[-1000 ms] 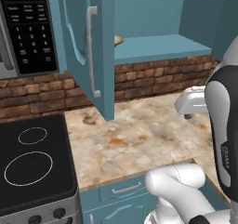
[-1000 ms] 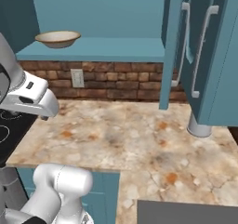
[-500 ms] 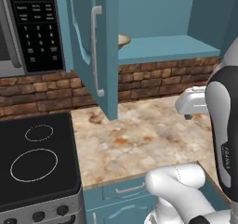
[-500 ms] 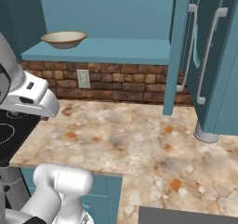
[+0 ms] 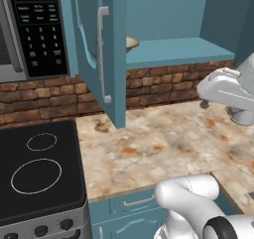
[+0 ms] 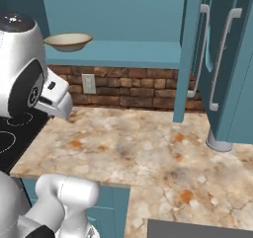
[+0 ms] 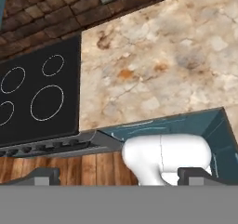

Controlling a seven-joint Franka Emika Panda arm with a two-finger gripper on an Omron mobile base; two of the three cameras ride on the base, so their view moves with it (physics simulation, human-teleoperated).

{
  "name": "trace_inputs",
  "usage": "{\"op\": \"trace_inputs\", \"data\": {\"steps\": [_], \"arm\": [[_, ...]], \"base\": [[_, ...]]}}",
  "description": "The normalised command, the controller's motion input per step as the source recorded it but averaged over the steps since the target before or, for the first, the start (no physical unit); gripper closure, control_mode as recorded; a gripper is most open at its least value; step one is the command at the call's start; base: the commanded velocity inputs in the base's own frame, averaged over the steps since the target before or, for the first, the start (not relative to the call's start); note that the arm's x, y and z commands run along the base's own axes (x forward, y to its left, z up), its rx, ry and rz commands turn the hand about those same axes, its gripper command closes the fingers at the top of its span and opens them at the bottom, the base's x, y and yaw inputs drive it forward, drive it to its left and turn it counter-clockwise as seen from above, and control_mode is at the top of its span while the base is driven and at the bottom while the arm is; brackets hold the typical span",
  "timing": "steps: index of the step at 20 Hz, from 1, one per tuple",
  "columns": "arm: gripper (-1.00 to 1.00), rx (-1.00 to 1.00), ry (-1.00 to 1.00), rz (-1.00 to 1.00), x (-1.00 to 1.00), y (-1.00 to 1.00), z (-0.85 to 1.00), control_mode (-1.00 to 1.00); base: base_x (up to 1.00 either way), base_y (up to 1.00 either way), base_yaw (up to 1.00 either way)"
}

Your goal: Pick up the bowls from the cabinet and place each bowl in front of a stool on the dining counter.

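Hand (image 7: pixel 118 176) open in front of the worktop (image 7: pixel 158 65); beige bowl (image 6: pixel 68 41) on cabinet shelf (image 6: pixel 133 54).

Beige bowl (image 5: pixel 131 43) half hidden behind cabinet door (image 5: pixel 99 49)

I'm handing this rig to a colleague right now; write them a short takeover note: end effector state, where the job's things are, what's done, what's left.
End effector: open and empty, its tips over the wooden floor and the robot's own white base.
Cabinet: door stands open. One beige-cream bowl sits on the teal shelf, near its left end in the right base view; its edge peeks past the door in the left base view. I cannot see a second bowl from here.
Done: cabinet opened. No bowl picked up yet.
Left: reach up, grasp the bowl, carry it to the dining counter and set it in front of a stool; then the other bowl.
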Motion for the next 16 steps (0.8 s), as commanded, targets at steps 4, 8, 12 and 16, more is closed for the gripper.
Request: {"op": "trace_inputs", "data": {"steps": [4,8,12,16], "arm": [[-1.00,0.32,0.00,0.00,0.35,0.14,0.63,-1.00],[-1.00,0.21,0.00,-0.04,0.48,0.22,0.66,-1.00],[-1.00,0.13,0.00,-0.10,0.59,0.17,0.28,-1.00],[-1.00,0.00,0.00,-0.17,0.66,0.28,-0.09,-1.00]], "base": [[0.00,0.00,0.00],[0.00,0.00,0.00],[0.00,0.00,0.00],[0.00,0.00,0.00]]}}
